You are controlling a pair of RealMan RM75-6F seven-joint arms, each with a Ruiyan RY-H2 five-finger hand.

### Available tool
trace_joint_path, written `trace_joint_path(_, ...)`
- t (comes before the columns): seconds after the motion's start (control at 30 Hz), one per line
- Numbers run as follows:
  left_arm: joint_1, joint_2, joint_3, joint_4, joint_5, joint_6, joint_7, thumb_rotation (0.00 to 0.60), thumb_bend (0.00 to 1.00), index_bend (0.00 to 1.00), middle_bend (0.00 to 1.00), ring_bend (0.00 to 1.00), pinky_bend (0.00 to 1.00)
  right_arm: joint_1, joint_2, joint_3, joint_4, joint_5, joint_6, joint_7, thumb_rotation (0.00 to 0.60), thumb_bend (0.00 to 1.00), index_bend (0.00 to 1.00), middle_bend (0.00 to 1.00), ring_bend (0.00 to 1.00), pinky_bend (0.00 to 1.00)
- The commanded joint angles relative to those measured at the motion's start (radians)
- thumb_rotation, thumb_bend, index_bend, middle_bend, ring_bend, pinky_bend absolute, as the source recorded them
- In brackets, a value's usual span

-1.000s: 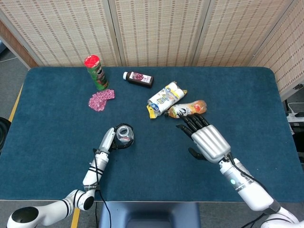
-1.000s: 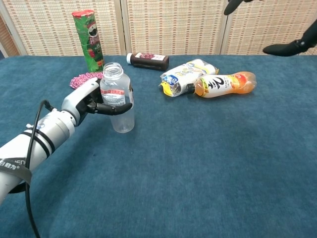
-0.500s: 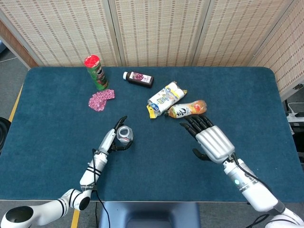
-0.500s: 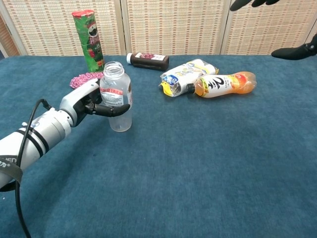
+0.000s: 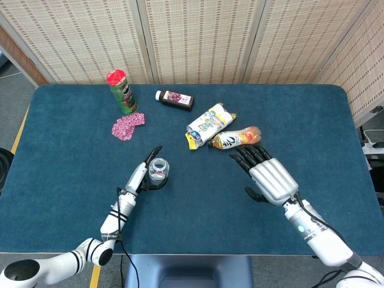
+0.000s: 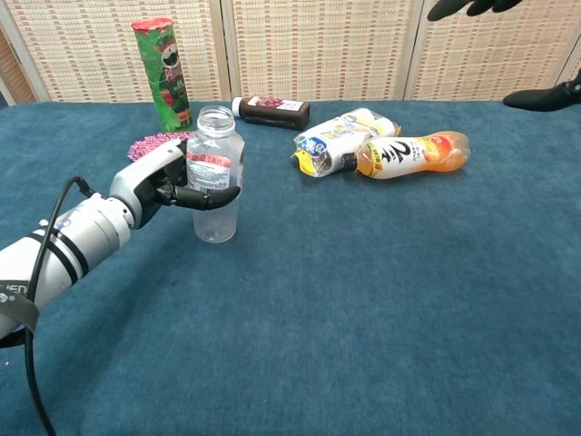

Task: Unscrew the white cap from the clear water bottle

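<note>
On the blue table [image 5: 72, 174] before woven screens, the left hand [image 6: 159, 182] is opening its fingers around the upright, uncapped clear water bottle [image 6: 215, 173] at left-centre, while the right hand [image 5: 267, 176] is hovering, fingers spread and empty, just by the lying orange bottle [image 5: 239, 137].

The left hand [image 5: 139, 178] opens its fingers around the upright, uncapped bottle [image 5: 158, 170]. The right hand [image 5: 268, 177] hovers, fingers spread, just by the orange bottle [image 5: 237, 137].

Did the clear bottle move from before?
No. The clear water bottle, between the left hand's opening fingers, stayed in about the same place.
</note>
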Motion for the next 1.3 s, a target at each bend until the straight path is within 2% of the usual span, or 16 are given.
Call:
trace_joint_path(0.03,-0.001,0.008,0.008,0.004,0.008,-0.007,-0.016,0.6,0.35,0.0,0.0,0.0,0.04,-0.003,-0.001,0.005,0.003,-0.001,-0.007,0.002,0.6,0.31,0.06,0.0,0.0,0.0)
trace_joint_path(0.4,-0.002,0.038,0.047,0.01,0.062,0.005,-0.072,0.6,0.3,0.0,0.0,0.0,0.0,-0.013,-0.007,0.021,-0.007,0.001,-0.017,-0.018,0.6,0.31,0.06,0.0,0.0,0.0)
trace_joint_path(0.83,0.002,0.074,0.057,0.005,0.073,0.019,-0.115,0.6,0.29,0.0,0.0,0.0,0.0,-0.021,0.0,0.032,-0.021,0.016,-0.026,-0.039,0.6,0.31,0.04,0.0,0.0,0.0)
trace_joint_path(1.03,-0.001,0.118,0.066,0.019,0.073,-0.003,-0.127,0.6,0.29,0.0,0.0,0.0,0.0,-0.021,0.002,0.036,-0.025,0.03,-0.034,-0.049,0.6,0.31,0.01,0.0,0.0,0.0)
trace_joint_path(1.3,0.046,0.182,0.098,-0.015,0.1,0.061,-0.154,0.6,0.29,0.0,0.0,0.0,0.0,-0.029,0.002,0.037,-0.027,0.04,-0.029,-0.058,0.6,0.31,0.0,0.0,0.0,0.0)
